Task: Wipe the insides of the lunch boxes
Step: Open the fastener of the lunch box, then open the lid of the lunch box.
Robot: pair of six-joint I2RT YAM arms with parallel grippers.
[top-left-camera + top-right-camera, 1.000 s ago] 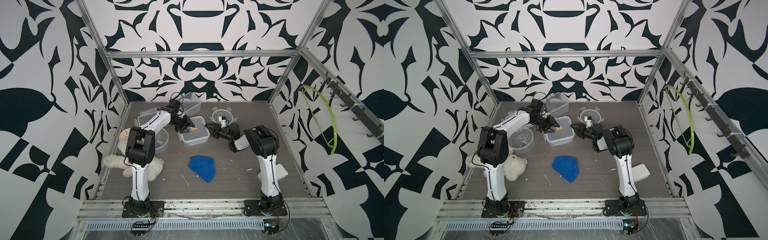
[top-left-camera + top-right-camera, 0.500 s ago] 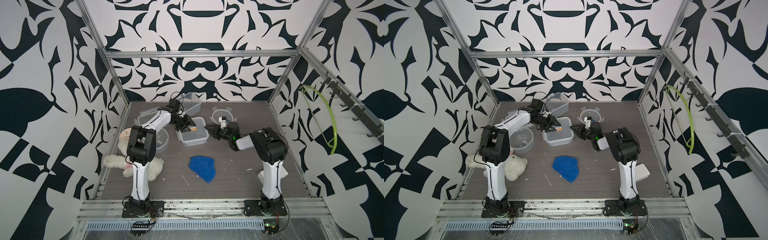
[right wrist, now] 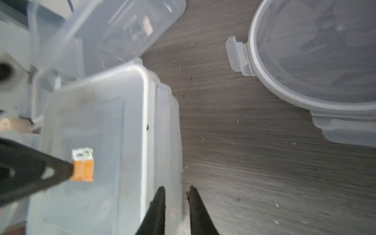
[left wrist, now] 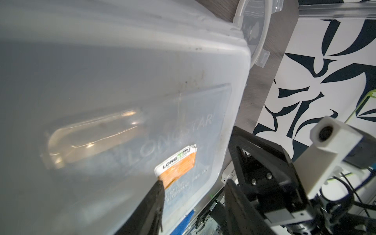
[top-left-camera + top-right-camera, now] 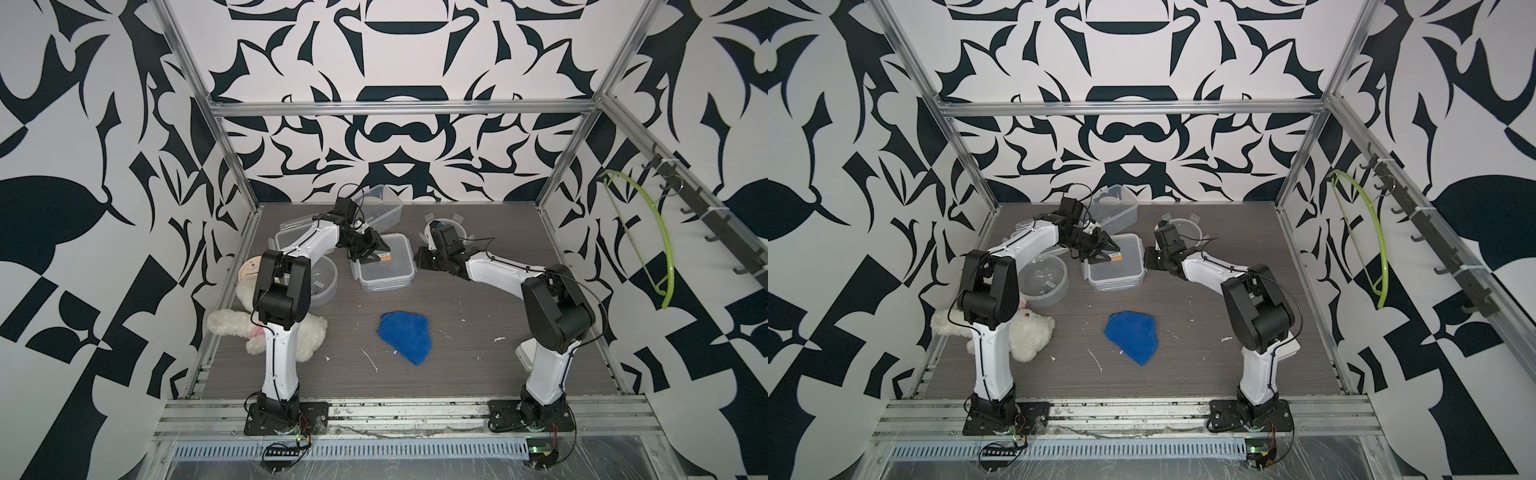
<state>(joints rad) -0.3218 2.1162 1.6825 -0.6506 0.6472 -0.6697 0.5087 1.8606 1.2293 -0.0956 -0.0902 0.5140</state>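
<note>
The square lunch box [image 5: 386, 270] sits near the middle of the worktop [image 5: 478, 316], toward the back, with its lid on and an orange sticker [image 4: 179, 168] on top. Over that lid we see the left pincer [image 5: 374, 255] with its jaws spread. One fingertip [image 3: 67, 171] is at the edge of the sticker and the other is also over the lid, so nothing is held between them.

At the opposite side of the box the right pincer [image 3: 177, 188] has its two tips close together, one on each side of the lid's side clip [image 3: 168, 142]. We cannot tell whether they are pinching the clip or only straddling it.

Behind the square box, close to the back wall, lies the rectangular lunch box [image 5: 380, 210], open. The round lunch box [image 5: 322, 280] stands open just beside the left arm, to the left of the square one. A round lid [image 3: 264, 85] with its clips folded out lies on the worktop behind the right arm's wrist, apart from the square box.

Nearer the front, between the two arms, a blue cloth [image 5: 405, 338] lies crumpled and well apart from all three boxes. A white plush toy [image 5: 232, 328] lies at the left edge behind the left arm, with a beige clock [image 5: 249, 270] just behind it.
</note>
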